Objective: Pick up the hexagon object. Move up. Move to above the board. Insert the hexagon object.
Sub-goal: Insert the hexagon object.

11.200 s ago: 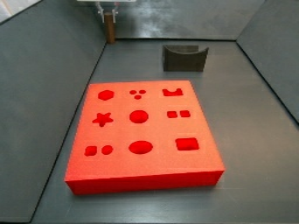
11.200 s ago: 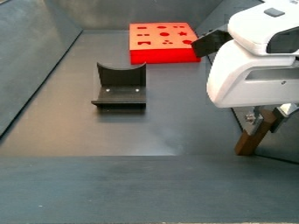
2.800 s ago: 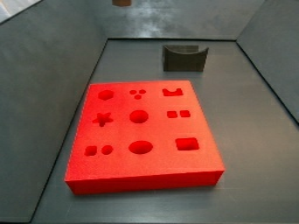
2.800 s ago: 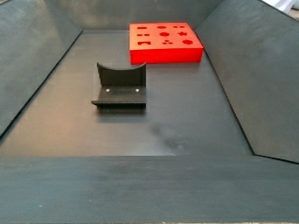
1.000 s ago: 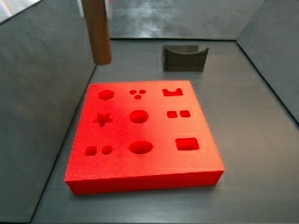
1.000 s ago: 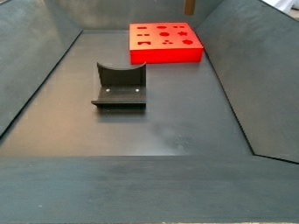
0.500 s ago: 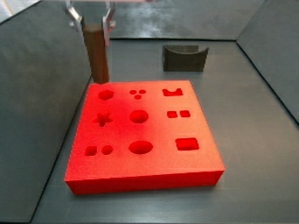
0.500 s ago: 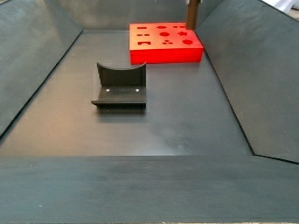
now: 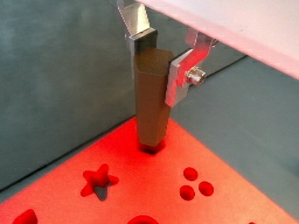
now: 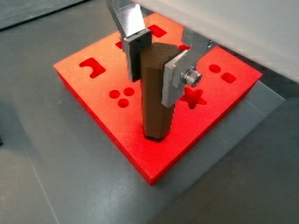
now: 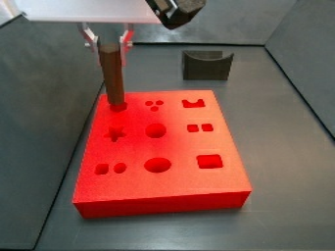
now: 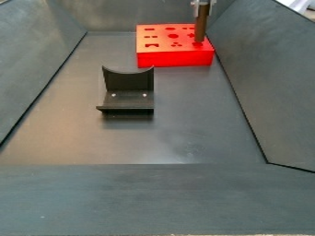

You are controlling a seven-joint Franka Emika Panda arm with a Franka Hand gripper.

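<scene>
Clamping the hexagon object [image 9: 151, 101] between both silver fingers [image 9: 179, 77], the gripper [image 9: 159, 51] sits over a corner of the board [image 10: 152, 149]. Jaws are only as far apart as the peg is wide, dark pads pressed on its upper part, nothing else between them. Peg is upright in both wrist views; its lower end meets the red surface at the hexagon hole near the board's corner [image 10: 155, 133]. Can't tell how deep the tip sits, if at all.

In a side view the gripper [image 11: 108, 41] hangs above the board's far left corner, peg [image 11: 113, 78] running straight down to the hexagon recess, with the star hole [image 11: 117, 133] just in front of it. In the other fixed view the peg [image 12: 198, 22] stands at the right edge of the board [image 12: 172, 57], far end of the floor.

Fixture [image 12: 124, 92] stands on the dark floor, well apart from the board and gripper; also seen behind the board [image 11: 207, 65].
</scene>
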